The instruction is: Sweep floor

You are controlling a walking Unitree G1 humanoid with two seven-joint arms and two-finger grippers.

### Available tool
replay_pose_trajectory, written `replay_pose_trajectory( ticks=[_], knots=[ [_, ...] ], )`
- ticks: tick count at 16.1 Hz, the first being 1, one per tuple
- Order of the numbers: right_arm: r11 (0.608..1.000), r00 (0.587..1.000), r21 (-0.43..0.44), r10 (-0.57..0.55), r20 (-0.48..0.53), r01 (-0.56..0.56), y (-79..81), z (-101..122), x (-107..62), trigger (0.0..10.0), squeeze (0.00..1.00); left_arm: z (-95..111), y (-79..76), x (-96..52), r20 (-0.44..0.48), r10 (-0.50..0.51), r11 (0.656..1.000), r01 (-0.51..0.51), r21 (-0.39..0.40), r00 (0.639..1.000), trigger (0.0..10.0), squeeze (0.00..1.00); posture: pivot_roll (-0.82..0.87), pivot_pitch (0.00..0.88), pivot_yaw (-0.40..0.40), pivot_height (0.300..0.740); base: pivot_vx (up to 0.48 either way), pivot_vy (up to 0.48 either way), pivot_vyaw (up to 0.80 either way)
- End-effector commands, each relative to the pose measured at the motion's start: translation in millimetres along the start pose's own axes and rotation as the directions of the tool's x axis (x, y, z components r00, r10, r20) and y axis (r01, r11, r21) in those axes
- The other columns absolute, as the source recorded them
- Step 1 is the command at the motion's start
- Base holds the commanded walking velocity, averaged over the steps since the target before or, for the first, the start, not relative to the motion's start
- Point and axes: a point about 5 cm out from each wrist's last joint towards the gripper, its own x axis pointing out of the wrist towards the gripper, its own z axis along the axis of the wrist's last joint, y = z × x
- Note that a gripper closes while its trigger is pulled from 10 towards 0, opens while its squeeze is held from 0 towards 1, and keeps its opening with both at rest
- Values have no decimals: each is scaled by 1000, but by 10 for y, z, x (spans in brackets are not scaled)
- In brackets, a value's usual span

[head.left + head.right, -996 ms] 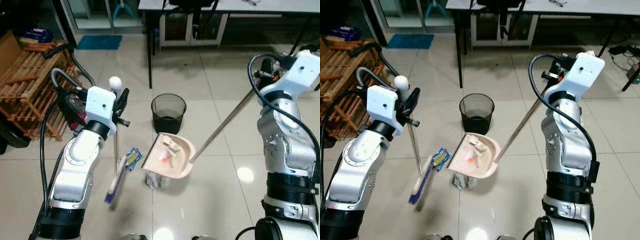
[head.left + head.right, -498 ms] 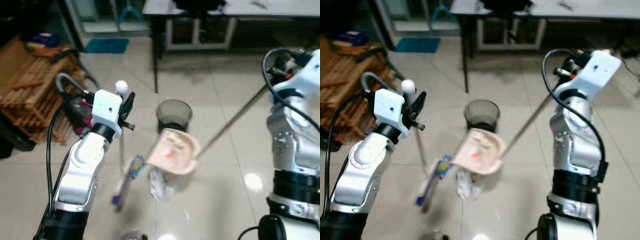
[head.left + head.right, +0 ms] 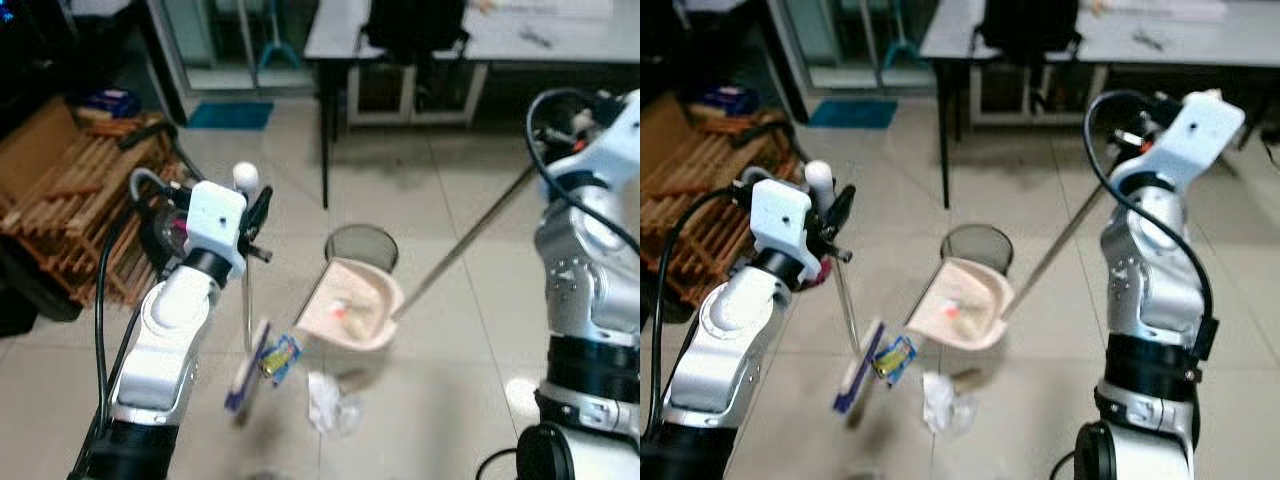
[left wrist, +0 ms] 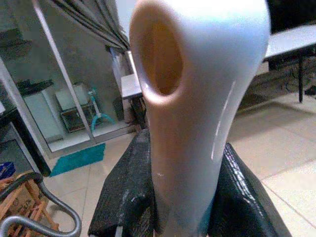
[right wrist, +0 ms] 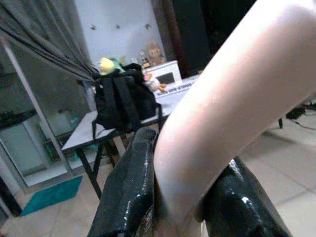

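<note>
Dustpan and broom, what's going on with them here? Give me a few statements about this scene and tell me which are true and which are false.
1. The dustpan hangs tilted above the floor beside the dark bin. True.
2. The left gripper is shut on the broom handle. True.
3. The dustpan is empty. False: bits of litter lie in it.
4. The crumpled white wrapper lies inside the bin. False: it lies on the floor tiles.
5. The right gripper holds the dustpan handle. True.

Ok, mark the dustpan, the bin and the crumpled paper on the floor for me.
dustpan [image 3: 352, 308]: left eye view, inside of the pan, on the debris.
bin [image 3: 361, 244]: left eye view, on its dark rim.
paper [image 3: 329, 402]: left eye view, middle of the crumpled white wad.
</note>
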Motion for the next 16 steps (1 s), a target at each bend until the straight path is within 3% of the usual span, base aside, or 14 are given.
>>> replay_pose_trajectory(
  ticks=[1, 5, 8, 10, 16],
  knots=[
    [998, 998, 52, 39, 46, -42, 125, 114, -15, 10000, 0, 81, 81, -4, 33, 23, 999, -24, 46, 999, 10000, 0, -17, 30, 49, 740, 412, 0, 0],
    [996, 999, 84, -12, 35, 9, 58, 93, -10, 10000, 0, 74, 69, -5, 30, 11, 999, -13, 53, 999, 10000, 0, -14, 30, 53, 740, 414, 0, 0],
    [996, 999, 86, -32, 35, 29, 25, 98, 1, 10000, 0, 74, 72, -1, 29, 7, 999, -9, 53, 1000, 10000, 0, -14, 31, 56, 740, 414, 0, 0],
    [996, 999, 83, -39, 35, 36, 10, 102, 6, 10000, 0, 76, 70, 3, 30, 3, 999, -5, 54, 1000, 10000, 0, -14, 30, 58, 740, 414, 0, -800],
    [996, 998, 73, -55, 44, 52, -33, 115, 10, 10000, 0, 74, 49, 9, 30, -10, 998, 8, 59, 999, 10000, 0, -14, 24, 61, 740, 415, 0, 0]
  ],
)
